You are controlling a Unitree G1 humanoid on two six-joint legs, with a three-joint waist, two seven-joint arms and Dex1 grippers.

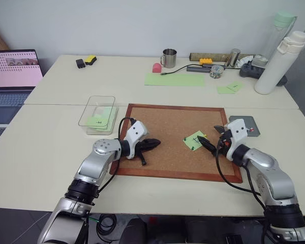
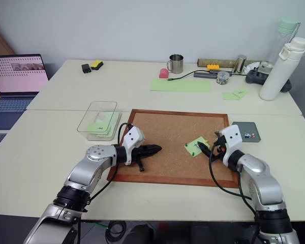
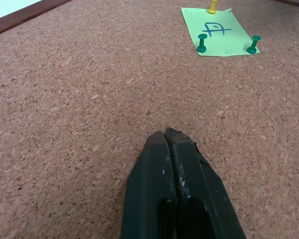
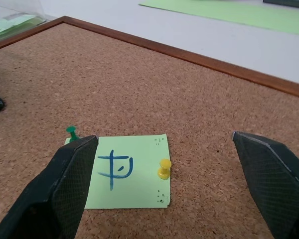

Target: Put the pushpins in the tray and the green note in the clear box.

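Note:
The green note [image 1: 194,140] with a dark handwritten mark lies on the right half of the cork board [image 1: 173,124]. Two green pushpins [image 3: 202,44] and a yellow one [image 4: 164,169] stand in it. My right gripper [image 4: 164,139] is open just to the right of the note, its fingers to either side of the yellow pin. My left gripper [image 1: 155,143] is shut on nothing, low over the board's left half and pointing toward the note. The dark-grey tray [image 1: 248,124] sits just off the board's right edge. The clear box [image 1: 97,114] stands left of the board with green notes inside.
A laptop [image 1: 12,71] is at the far left. Along the back of the table are a metal mug [image 1: 169,58], a large pale-green sheet [image 1: 175,79], small green notes [image 1: 230,87], and a tall white bottle [image 1: 279,63].

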